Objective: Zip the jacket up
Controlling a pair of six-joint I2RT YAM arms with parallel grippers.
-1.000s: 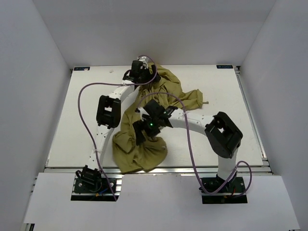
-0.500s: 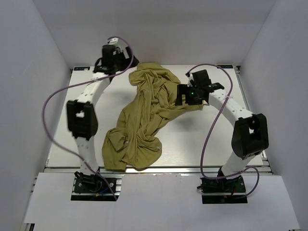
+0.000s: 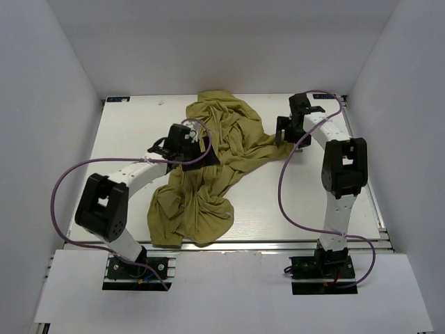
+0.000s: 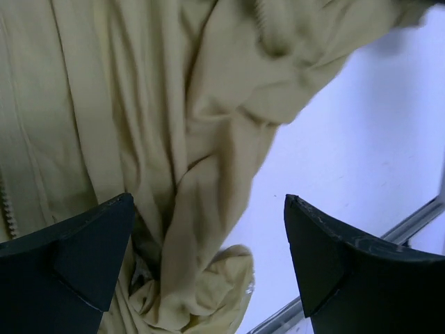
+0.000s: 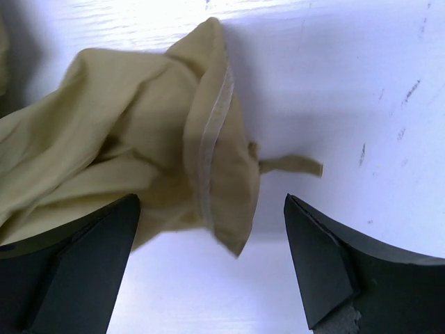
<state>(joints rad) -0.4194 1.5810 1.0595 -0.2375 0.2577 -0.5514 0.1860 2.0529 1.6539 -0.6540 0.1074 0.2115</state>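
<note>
The table (image 3: 313,202) carries the jacket (image 3: 208,181), crumpled, its long axis running diagonally from the far middle to the near left, with one strip of cloth reaching right. The left gripper (image 4: 208,202) hangs over its left edge, jaws wide apart and empty. The right gripper (image 5: 212,202), also spread, hovers over that right end, by a drawstring (image 5: 292,165)
</note>
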